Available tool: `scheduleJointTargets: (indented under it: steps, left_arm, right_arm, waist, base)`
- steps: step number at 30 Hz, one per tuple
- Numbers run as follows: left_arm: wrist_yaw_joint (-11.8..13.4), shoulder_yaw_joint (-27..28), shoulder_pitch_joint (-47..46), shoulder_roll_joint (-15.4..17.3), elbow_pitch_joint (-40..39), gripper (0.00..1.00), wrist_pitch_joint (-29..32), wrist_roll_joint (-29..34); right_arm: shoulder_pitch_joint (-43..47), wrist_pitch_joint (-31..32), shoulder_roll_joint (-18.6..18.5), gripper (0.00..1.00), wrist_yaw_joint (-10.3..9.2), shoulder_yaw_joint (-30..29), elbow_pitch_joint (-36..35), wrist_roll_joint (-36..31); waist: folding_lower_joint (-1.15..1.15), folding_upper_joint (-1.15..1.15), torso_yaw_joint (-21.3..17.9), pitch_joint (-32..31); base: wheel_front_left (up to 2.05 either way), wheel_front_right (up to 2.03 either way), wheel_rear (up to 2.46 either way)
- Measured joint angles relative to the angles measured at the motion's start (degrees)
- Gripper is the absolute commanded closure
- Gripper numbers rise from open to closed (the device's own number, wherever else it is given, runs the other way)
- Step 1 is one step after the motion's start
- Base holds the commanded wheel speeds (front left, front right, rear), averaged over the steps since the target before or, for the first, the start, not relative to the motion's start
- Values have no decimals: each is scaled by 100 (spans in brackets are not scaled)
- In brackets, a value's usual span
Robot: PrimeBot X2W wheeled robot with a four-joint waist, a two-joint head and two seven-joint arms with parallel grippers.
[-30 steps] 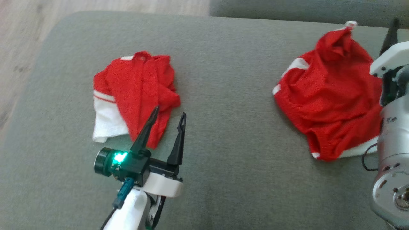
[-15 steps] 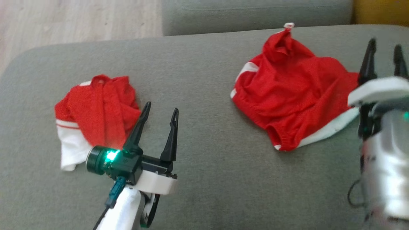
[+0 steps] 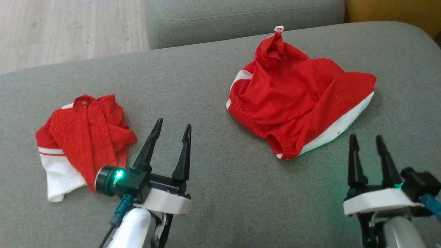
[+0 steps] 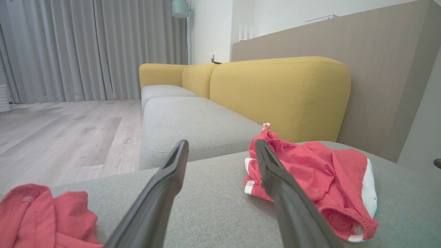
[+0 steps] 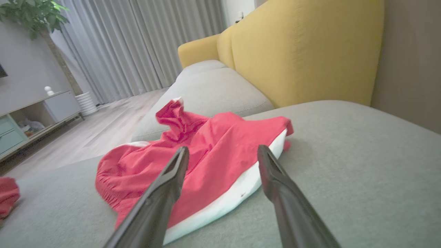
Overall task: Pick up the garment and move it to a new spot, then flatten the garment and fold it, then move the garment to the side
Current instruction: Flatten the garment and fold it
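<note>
Two red-and-white garments lie on the grey cushion (image 3: 213, 199), well apart. The left garment (image 3: 86, 134) is a compact, rumpled bundle near the cushion's left end, with its white panel at the near-left. The right garment (image 3: 296, 100) lies toward the far right. It is partly spread but creased, with one corner peaked upward and a white band along its near-right edge. The left end effector (image 3: 173, 123) hovers just beside the left garment, fingers spread wide, nothing between them. The right end effector (image 3: 365, 136) hovers near the white band of the right garment, apart from it, fingers likewise wide and empty. Assessment: neither garment is held, and neither is flat or neatly folded. The right garment is judged to be the piece in hand, since both wrist views take it in. It shows no fold, so pick-up, relocation, flattening, folding and setting aside all appear outstanding for it. Whether the left bundle counts as a finished item cannot be told; its folds look loose. The next step is judged to be a grasp on the right garment's near edge.
</note>
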Motion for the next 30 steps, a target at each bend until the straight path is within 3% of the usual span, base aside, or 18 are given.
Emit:
scheduleJointTargets:
  steps: [7,11,16,23,30]
  left_arm:
    - [-11,-274,-47,1,149,0,0,-87]
    - [-332,-788,-270,8,439,0,0,-191]
    - [-559,-1691,-752,9,903,0,328,-566]
    - [-664,-2733,-1436,10,1530,0,953,-975]
    - [-676,-3097,-1890,9,2128,0,1042,-1349]
  right_arm:
    - [86,0,30,0,0,-156,-318,-36]
    - [25,0,30,0,0,-416,-378,-147]
    - [-121,0,31,0,0,-757,-393,-210]
    - [-364,-7,32,0,0,-723,-423,10]
    - [-496,-8,32,0,0,-624,-503,169]
  waist:
    - [0,0,-86,114]
    - [1,0,-121,215]
    - [1,0,-241,372]
    - [1,0,-612,635]
    - [2,0,-1085,900]
  base:
    - [0,0,0]
    - [0,0,0]
    - [0,0,0]
    - [0,0,0]
    - [0,0,0]
